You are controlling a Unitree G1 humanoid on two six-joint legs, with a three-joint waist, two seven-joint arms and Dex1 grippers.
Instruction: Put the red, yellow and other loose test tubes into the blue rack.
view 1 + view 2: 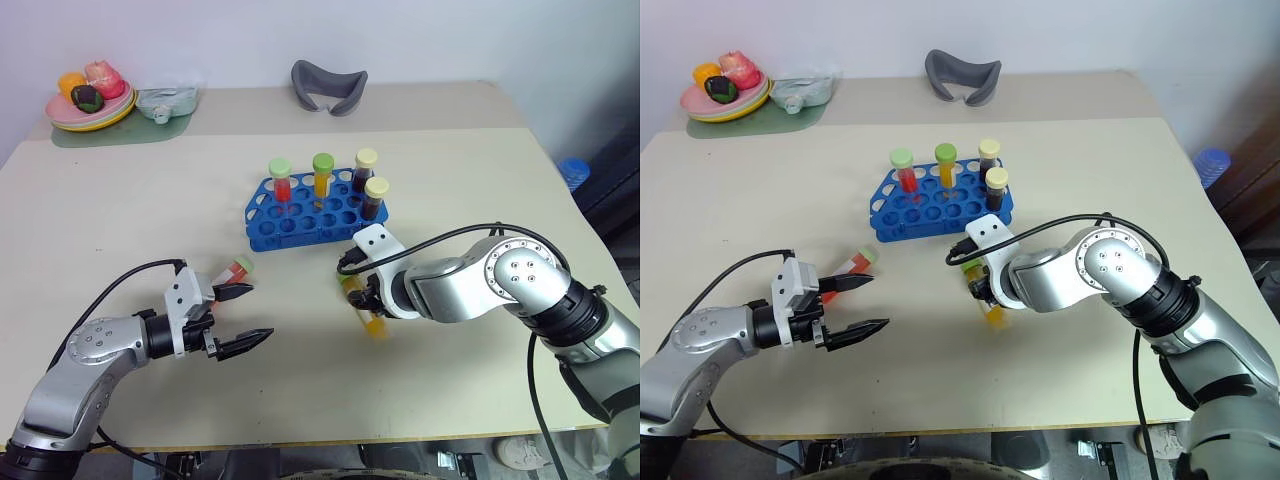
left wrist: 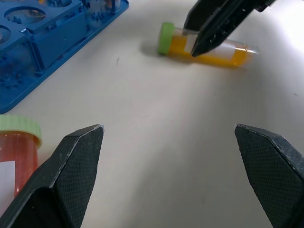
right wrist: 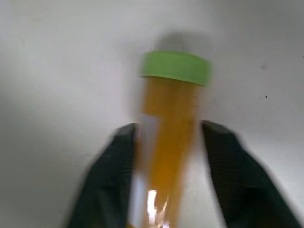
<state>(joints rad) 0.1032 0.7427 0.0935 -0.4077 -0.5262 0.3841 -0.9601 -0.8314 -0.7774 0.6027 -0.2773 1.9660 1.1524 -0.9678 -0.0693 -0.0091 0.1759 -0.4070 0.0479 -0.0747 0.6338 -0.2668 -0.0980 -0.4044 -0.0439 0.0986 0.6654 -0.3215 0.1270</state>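
Beige counter (image 1: 120, 220) carries a blue plastic test tube rack (image 1: 310, 212) at centre, four capped tubes upright in it: red-filled, yellow-filled and two dark ones. Head views: right pincer (image 1: 367, 296) sits just near of the rack, closing on a yellow-liquid test tube with green cap (image 1: 366, 312) that lies on the counter. Left pincer (image 1: 243, 318) is near-left, fingers spread wide, holding nothing. Red-liquid test tube with green cap (image 1: 236, 271) lies on the counter just beside its far finger; contact unclear. Far-left corner: pink plate of toy food (image 1: 90, 100) on a green mat, with a clear bag beside it. Grey curved piece (image 1: 328, 86) at the far edge.

Left wrist view: both black fingers (image 2: 71, 166) wide apart over bare counter, red tube (image 2: 16, 152) beside one finger, rack corner (image 2: 52, 42) beyond it. Yellow tube (image 2: 209, 47) lies farther off with the right pincer's tips closing across it.

Right wrist view: yellow tube (image 3: 171, 137) between both fingers, green cap pointing away.
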